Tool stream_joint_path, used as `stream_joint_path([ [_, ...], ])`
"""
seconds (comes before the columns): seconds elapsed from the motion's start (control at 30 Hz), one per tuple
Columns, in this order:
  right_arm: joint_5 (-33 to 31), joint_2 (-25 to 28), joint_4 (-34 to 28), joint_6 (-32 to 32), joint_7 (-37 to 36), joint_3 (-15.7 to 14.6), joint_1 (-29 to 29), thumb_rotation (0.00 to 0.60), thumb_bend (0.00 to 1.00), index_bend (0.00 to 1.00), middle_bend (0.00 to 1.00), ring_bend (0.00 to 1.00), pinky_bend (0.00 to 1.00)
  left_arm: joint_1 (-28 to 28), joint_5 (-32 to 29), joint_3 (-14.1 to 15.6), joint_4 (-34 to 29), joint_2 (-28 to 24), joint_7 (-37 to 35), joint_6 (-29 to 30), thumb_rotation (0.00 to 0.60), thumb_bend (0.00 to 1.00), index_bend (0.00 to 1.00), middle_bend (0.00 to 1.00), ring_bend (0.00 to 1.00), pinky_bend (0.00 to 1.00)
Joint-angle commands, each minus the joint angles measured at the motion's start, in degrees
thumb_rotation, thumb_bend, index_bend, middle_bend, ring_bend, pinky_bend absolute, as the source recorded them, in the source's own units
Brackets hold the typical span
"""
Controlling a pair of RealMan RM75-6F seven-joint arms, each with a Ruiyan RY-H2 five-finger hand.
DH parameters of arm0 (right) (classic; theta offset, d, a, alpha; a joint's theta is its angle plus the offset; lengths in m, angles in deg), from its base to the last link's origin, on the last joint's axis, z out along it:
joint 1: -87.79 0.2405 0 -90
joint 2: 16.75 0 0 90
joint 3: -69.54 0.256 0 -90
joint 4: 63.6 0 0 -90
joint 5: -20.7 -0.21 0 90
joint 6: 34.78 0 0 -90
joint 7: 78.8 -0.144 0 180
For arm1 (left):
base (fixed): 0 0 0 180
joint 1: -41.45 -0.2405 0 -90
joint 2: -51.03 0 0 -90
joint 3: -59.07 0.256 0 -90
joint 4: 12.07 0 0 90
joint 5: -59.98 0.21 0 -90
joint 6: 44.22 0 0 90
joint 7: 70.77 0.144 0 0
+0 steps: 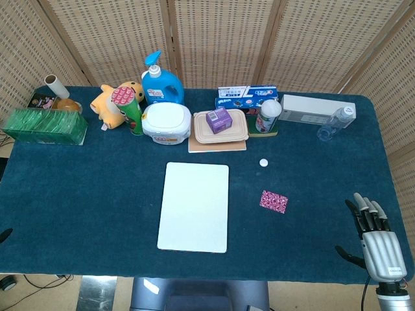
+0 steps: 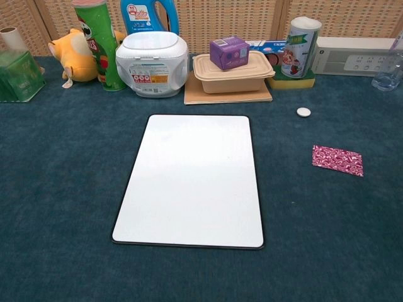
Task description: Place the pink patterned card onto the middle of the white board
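The pink patterned card (image 1: 273, 201) (image 2: 337, 160) lies flat on the blue cloth, a short way right of the white board (image 1: 194, 206) (image 2: 192, 179). The board is bare and lies in the middle of the table. My right hand (image 1: 374, 236) shows only in the head view, at the table's front right corner, fingers stretched out and apart, holding nothing. It is well to the right of the card and nearer the front edge. Of my left hand only a black fingertip shows, at the left edge of the head view.
A small white cap (image 1: 263, 162) (image 2: 303, 112) lies behind the card. Along the back stand a green box (image 1: 44, 126), plush toy (image 1: 110, 103), chip can (image 1: 130, 107), white tub (image 1: 166, 121), lidded container with purple box (image 1: 220, 124), can (image 1: 267, 115) and bottle (image 1: 334, 123).
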Motion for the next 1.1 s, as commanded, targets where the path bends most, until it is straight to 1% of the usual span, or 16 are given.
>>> stream_joint_path([
  [0.03,-0.1,0.0,0.1,-0.1,0.0,0.0,0.0,0.6,0.02,0.03,0.0,0.0,0.0,0.0,-0.1,-0.1,0.0,0.0,-0.1,-0.1,0.6,0.09,0.0,0.0,0.0,0.0],
  [0.23,-0.3,-0.4,-0.5,-0.8,-0.3,0.3,0.5,0.6,0.02,0.04,0.0,0.0,0.0,-0.1,-0.2,-0.1,-0.1,0.0,0.2,0.1,0.6,0.09,0.0,0.0,0.0,0.0],
  [0.37,-2.1,-1.8,-2.1,-4.3,-0.6,1.3,2.6,0.6,0.03,0.05,0.0,0.0,0.0,-0.2,0.1,-0.1,-0.4,0.2,1.0,0.3,0.6,0.09,0.0,0.0,0.0,0.0],
  [0.47,-3.7,-3.9,-2.3,-7.7,-0.9,3.4,5.6,0.6,0.04,0.0,0.0,0.0,0.0,-0.4,0.3,-0.1,-0.5,0.3,1.2,0.7,0.6,0.09,0.0,0.0,0.0,0.0],
  [0.6,-9.6,-6.6,-3.0,-14.9,1.0,6.7,10.3,0.6,0.07,0.01,0.0,0.0,0.0,-0.5,0.6,-0.2,-0.7,0.4,1.5,1.2,0.6,0.09,0.0,0.0,0.0,0.0],
  [0.67,-11.7,-7.6,-3.0,-16.7,1.7,7.8,11.6,0.6,0.1,0.04,0.0,0.0,0.0,-0.5,0.6,-0.2,-0.7,0.5,1.6,1.2,0.6,0.09,0.0,0.0,0.0,0.0],
  [0.73,-14.9,-9.7,-2.5,-19.5,3.5,9.6,13.9,0.6,0.13,0.1,0.0,0.0,0.0,-0.3,0.5,-0.3,-0.8,0.5,1.9,1.0,0.6,0.09,0.0,0.0,0.0,0.0],
  [0.9,-18.8,-12.3,-2.0,-22.4,6.3,11.0,16.5,0.6,0.13,0.25,0.0,0.0,0.0,0.0,0.1,-0.5,-1.2,0.4,2.3,0.2,0.6,0.09,0.0,0.0,0.0,0.0],
  [0.97,-20.6,-13.5,-1.5,-23.7,7.8,11.5,17.7,0.6,0.13,0.28,0.0,0.0,0.0,0.2,-0.1,-0.6,-1.4,0.3,2.4,-0.1,0.6,0.09,0.0,0.0,0.0,0.0],
  [1.1,-23.6,-15.5,0.0,-26.5,10.2,11.7,19.8,0.6,0.13,0.28,0.0,0.0,0.0,0.2,-0.2,-0.5,-1.4,0.1,2.2,-0.4,0.6,0.09,0.0,0.0,0.0,0.0],
])
